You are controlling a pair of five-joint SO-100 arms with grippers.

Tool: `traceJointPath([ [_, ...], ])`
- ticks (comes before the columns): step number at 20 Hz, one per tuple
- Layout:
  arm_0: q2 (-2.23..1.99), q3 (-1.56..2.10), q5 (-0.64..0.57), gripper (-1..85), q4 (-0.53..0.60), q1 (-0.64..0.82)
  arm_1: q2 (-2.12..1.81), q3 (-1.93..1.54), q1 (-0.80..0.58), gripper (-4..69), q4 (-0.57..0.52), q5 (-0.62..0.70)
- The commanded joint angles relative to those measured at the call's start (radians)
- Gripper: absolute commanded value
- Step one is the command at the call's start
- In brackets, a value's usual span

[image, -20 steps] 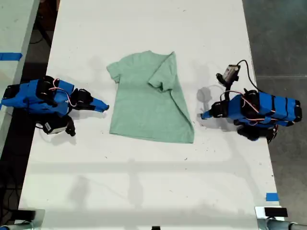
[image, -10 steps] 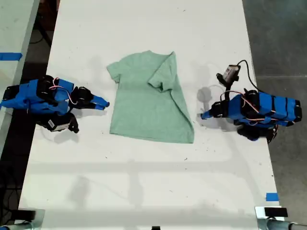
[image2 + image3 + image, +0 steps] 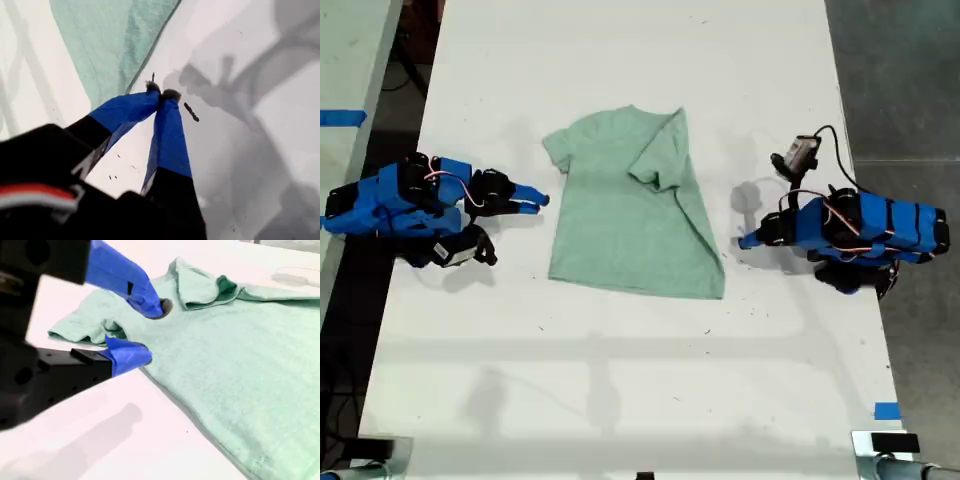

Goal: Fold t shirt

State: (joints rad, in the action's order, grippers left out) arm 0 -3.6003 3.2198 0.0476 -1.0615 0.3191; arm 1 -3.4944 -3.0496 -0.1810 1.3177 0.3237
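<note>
Both grippers flank the t shirt (image 3: 635,210), edges uncovered.

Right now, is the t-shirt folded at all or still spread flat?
Partly folded. On the t shirt, the side toward the exterior view's right is turned over the body, its sleeve lying on top; the other sleeve lies spread.

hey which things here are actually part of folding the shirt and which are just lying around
Part of the job:
- t shirt, one side already folded over
- first end effector, shut
- second end effector, open beside the shirt edge

Just lying around:
- blue tape on the table
- blue tape on the neighbouring surface
</note>
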Motion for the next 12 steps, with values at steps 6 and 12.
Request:
traceJointPath([
  [6,-0.005,0.005,-0.008,11.3,0.008,0.009,-0.014,-0.052,0.008,1.5,0.0,-0.008],
  [12,-0.005,0.005,-0.008,11.3,0.008,-0.074,-0.014,-0.052,0.009,1.5,0.0,-0.008],
])
